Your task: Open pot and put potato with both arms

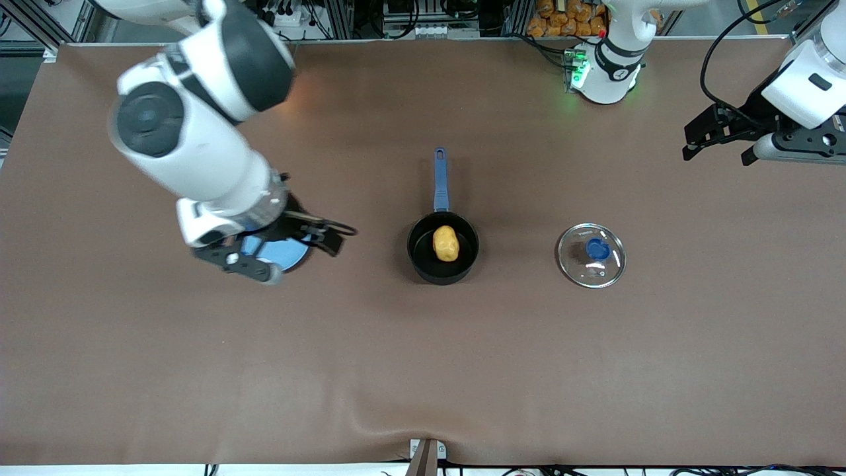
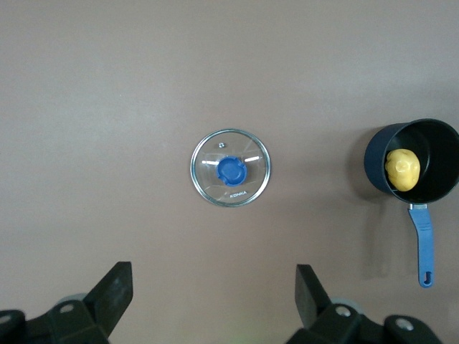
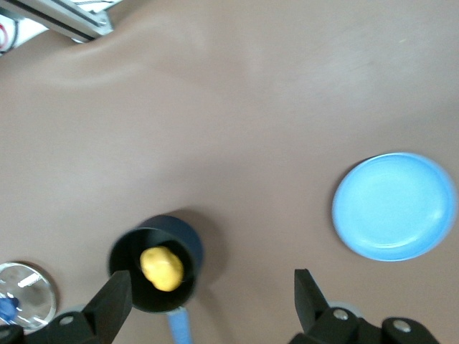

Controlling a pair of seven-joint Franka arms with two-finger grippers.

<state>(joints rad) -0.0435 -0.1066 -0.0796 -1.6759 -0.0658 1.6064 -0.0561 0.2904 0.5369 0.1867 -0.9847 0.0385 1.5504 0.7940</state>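
The pot [image 1: 443, 248] sits mid-counter [image 1: 423, 357] with its mouth bare, blue handle pointing toward our bases, and the one potato [image 1: 446, 243] lies inside it — so by my reckoning the job is done or all but done. The one glass lid [image 1: 591, 255] lies flat on the counter beside the pot, toward my left arm's end, knob up; set well apart from the pot, I judge, so the mouth stays free for dropping the potato in. My left pincer [image 1: 717, 140] hangs released and empty, high over the counter toward that same end from the pot, waiting. My right pincer [image 1: 327, 237] is also released, holding nothing, over the edge of the single light-blue plate [image 1: 284, 254], which lies beside the pot toward my right arm's end. One pot, one lid, one potato, one plate — two pincers, both empty.
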